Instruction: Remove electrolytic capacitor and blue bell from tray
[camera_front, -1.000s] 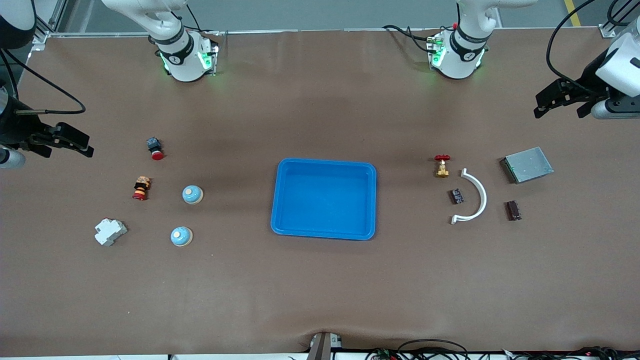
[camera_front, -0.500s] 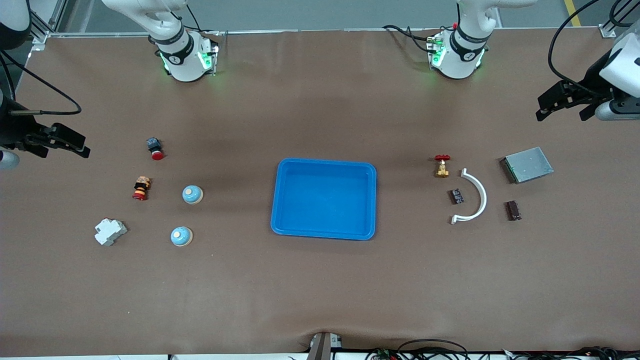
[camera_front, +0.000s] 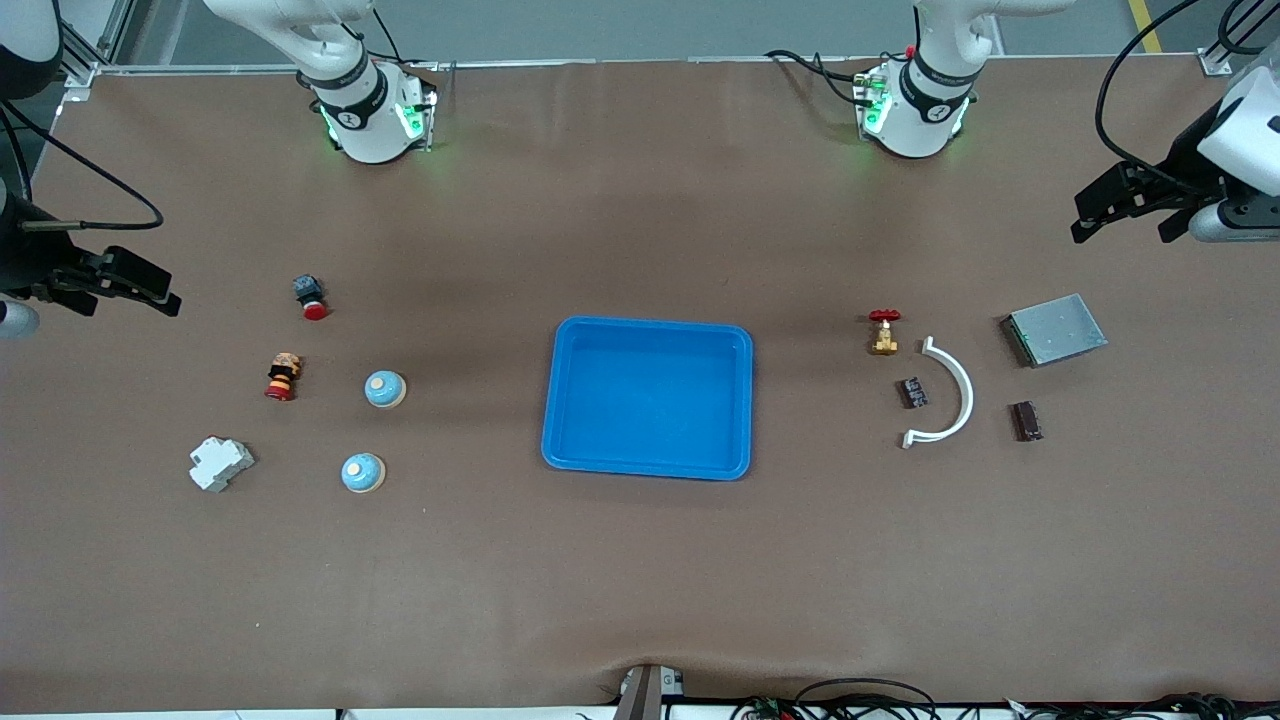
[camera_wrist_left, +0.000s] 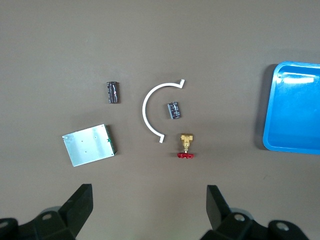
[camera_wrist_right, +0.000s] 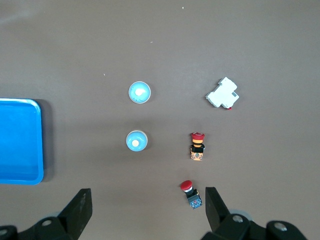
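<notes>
Two blue bells (camera_front: 385, 389) (camera_front: 363, 473) stand on the table toward the right arm's end; they also show in the right wrist view (camera_wrist_right: 139, 93) (camera_wrist_right: 136, 141). Two small dark capacitors (camera_front: 911, 392) (camera_front: 1025, 420) lie toward the left arm's end, also in the left wrist view (camera_wrist_left: 173, 110) (camera_wrist_left: 113, 92). An empty blue tray (camera_front: 648, 398) sits mid-table. My left gripper (camera_front: 1128, 212) (camera_wrist_left: 148, 210) is open and empty, high over the table's edge at its end. My right gripper (camera_front: 118, 288) (camera_wrist_right: 146, 212) is open and empty, high over its end.
Beside the capacitors lie a white curved piece (camera_front: 950, 395), a brass valve with red handle (camera_front: 884, 332) and a grey metal box (camera_front: 1055, 329). Near the bells are a red push button (camera_front: 310, 297), a red-orange button (camera_front: 282, 376) and a white breaker (camera_front: 220, 463).
Both grippers have drifted slightly outward toward their ends of the table. Nothing on the table has moved.
</notes>
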